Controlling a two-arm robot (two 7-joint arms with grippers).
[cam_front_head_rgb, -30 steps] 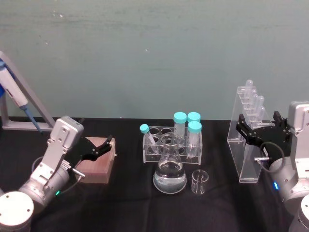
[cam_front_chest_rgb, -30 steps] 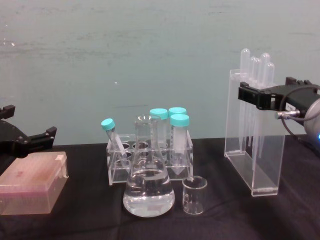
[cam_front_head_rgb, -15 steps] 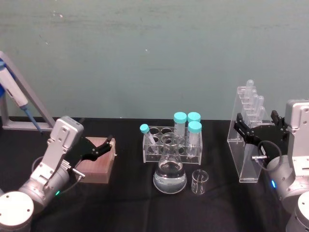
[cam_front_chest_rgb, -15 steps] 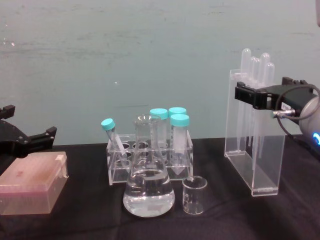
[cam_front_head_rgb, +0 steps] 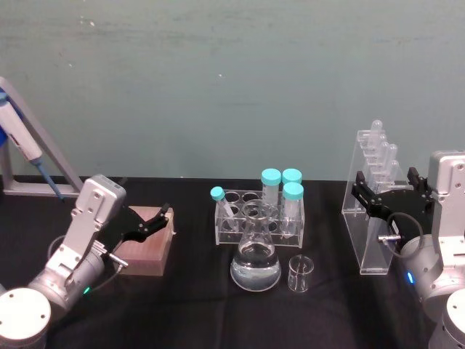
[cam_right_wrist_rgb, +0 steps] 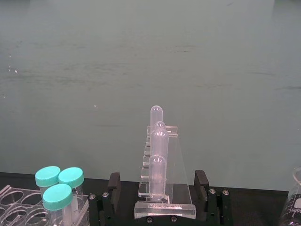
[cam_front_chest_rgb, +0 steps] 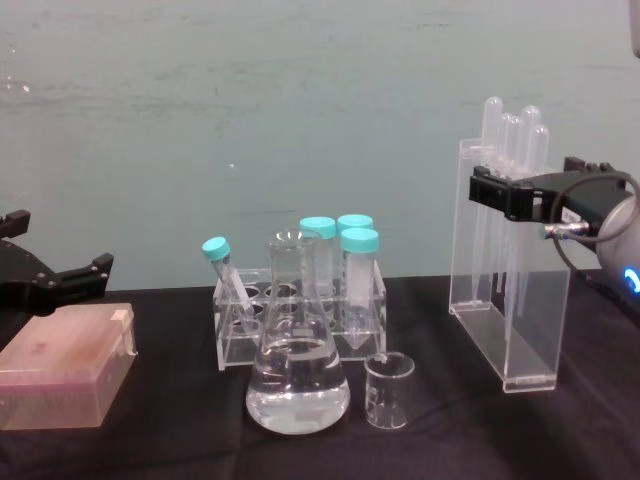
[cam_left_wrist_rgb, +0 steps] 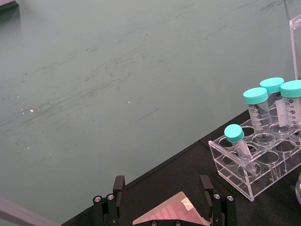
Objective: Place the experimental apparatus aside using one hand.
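The tall acrylic rack of pipettes [cam_front_head_rgb: 374, 225] [cam_front_chest_rgb: 500, 300] [cam_right_wrist_rgb: 164, 188] stands upright on the black table at the right. My right gripper [cam_front_head_rgb: 385, 187] [cam_front_chest_rgb: 525, 182] [cam_right_wrist_rgb: 156, 181] is open around its upper part, one finger on each side and a gap showing at both. The conical flask [cam_front_head_rgb: 256, 262] [cam_front_chest_rgb: 297, 385], holding clear liquid, and the small glass beaker [cam_front_head_rgb: 300, 274] [cam_front_chest_rgb: 389, 392] stand at the table's middle front. My left gripper [cam_front_head_rgb: 149, 218] [cam_front_chest_rgb: 55, 245] [cam_left_wrist_rgb: 162, 181] hangs open over the pink box [cam_front_head_rgb: 145, 243] at the left.
A low acrylic rack of teal-capped tubes [cam_front_head_rgb: 258, 211] [cam_front_chest_rgb: 300, 310] [cam_left_wrist_rgb: 254, 160] stands just behind the flask. A pipettor on a slanted stand [cam_front_head_rgb: 22, 145] is at the far left. A green wall backs the table [cam_front_head_rgb: 196, 305].
My right gripper has edged slightly left along the pipette rack, which has stayed where it stood. The left arm has not moved.
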